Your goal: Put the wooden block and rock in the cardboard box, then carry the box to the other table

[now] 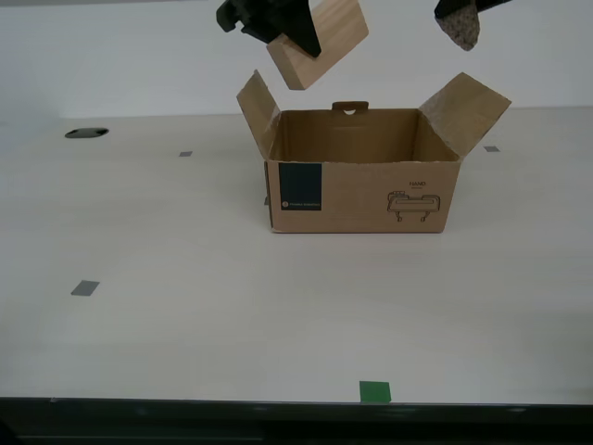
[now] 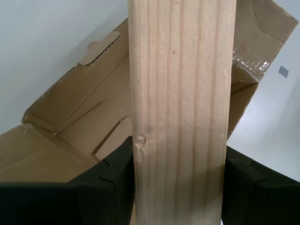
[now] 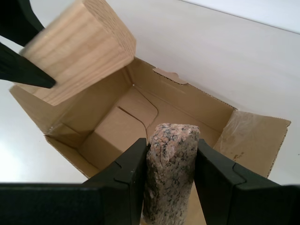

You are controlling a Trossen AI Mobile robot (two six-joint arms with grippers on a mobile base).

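Note:
The cardboard box (image 1: pixel 361 185) stands open on the beige table, flaps spread, and nothing shows inside it. Over the flap on the exterior view's left hangs the wooden block (image 1: pixel 317 44), tilted, held in my second gripper (image 1: pixel 283 26); it fills the second wrist view (image 2: pixel 180 108) between the black fingers (image 2: pixel 110 183). The rock (image 1: pixel 460 28) is gripped by my first gripper (image 1: pixel 468 11) above the flap on the exterior view's right. In the first wrist view the speckled rock (image 3: pixel 169 173) sits between the pads over the open box (image 3: pixel 140 117), with the block (image 3: pixel 77 49) beyond.
Grey tape squares (image 1: pixel 84 288) and a green tape square (image 1: pixel 374 392) mark the smooth beige table (image 1: pixel 185 306). A dark round hole (image 1: pixel 86 133) lies at the exterior view's far left. The table's front edge runs along the bottom of the exterior view.

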